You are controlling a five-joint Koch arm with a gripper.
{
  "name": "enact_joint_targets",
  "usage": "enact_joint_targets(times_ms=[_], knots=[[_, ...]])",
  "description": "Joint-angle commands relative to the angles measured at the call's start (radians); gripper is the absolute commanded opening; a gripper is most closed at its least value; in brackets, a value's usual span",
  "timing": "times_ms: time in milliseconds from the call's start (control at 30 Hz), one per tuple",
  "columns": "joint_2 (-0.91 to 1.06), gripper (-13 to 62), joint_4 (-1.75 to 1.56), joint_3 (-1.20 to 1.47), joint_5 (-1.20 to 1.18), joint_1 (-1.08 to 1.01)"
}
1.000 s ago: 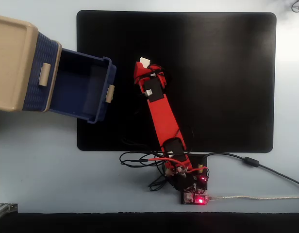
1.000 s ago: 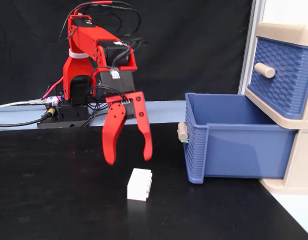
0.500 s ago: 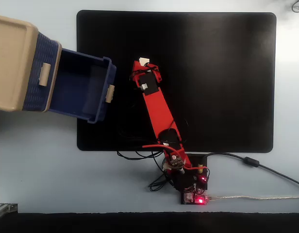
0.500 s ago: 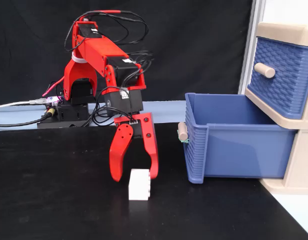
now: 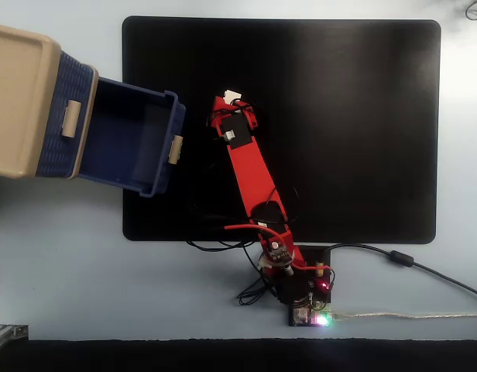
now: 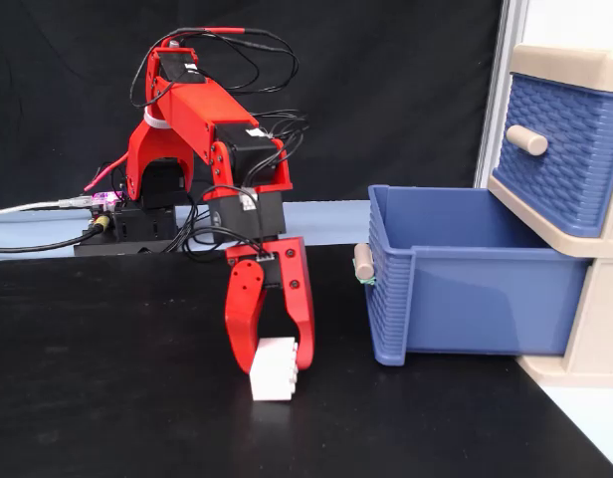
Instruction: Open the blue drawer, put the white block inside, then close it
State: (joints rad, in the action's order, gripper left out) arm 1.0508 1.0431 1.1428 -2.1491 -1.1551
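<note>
Though seemingly ungripped, white block point(image 6: 276, 368) between gripper point(image 6: 274, 362) jaws

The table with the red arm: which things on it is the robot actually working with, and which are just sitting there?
Part of the job:
- gripper, jaws either side of the white block
- open blue drawer

Just there:
- shut upper drawer
- beige cabinet
- black mat
- cables

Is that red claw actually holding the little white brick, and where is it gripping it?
The red gripper straddles the small cream-white block, one finger at each side, block resting on the black mat. Whether the jaws already pinch it cannot be told.
</note>
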Motion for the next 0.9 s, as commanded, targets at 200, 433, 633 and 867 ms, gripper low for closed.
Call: enact_joint_targets(times_ms=[200,433,633,867], knots=[[0.259,-8.3,0.189,-0.044,-0.018,-0.043],[0.5,-8.3,0.629,-0.238,-0.279,0.072],[0.344,-8.3,0.606,-0.436,-0.614,0.48],[0.137,-8.0,0.546,-0.664,-0.641,0.566]])
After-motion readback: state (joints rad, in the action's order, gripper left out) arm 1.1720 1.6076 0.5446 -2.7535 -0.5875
